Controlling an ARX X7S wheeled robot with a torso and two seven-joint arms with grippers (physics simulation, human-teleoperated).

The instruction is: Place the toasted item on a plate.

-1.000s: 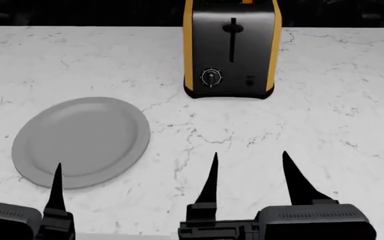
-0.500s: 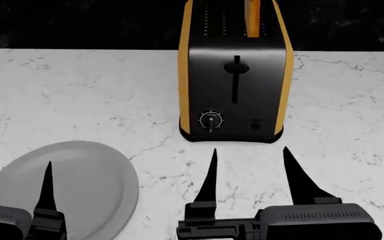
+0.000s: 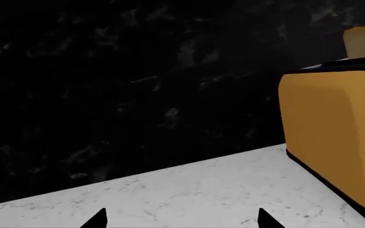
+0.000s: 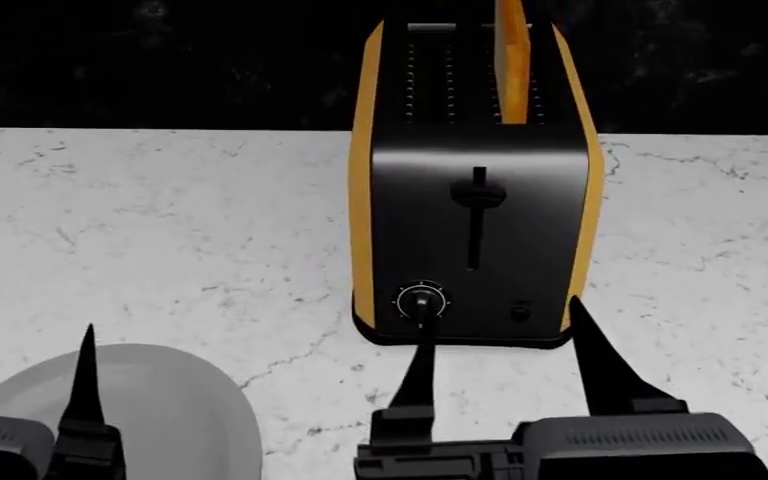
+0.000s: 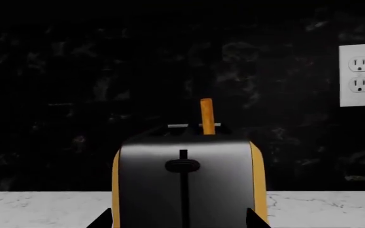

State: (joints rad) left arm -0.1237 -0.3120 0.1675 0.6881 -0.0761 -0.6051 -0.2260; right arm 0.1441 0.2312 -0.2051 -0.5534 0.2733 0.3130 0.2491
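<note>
The toast slice (image 4: 511, 60) stands edge-on in the right slot of a black toaster with orange sides (image 4: 475, 230); it also shows in the right wrist view (image 5: 207, 116) and the left wrist view (image 3: 364, 42). The light-grey plate (image 4: 177, 415) lies at the lower left of the head view, partly cut off. My right gripper (image 4: 502, 345) is open and empty, just in front of the toaster's face. My left gripper (image 4: 17, 380) is open and empty over the plate; only one finger (image 4: 85, 385) shows in the head view.
The white marble counter (image 4: 157, 230) runs left and right of the toaster. A dark marbled wall (image 5: 74, 71) stands behind it, with a white socket (image 5: 359, 75) to the toaster's right.
The head view has moved forward and up: the toaster looms larger and lower, the toast top shows, the plate has slid to the lower left. Both grippers stay open.
</note>
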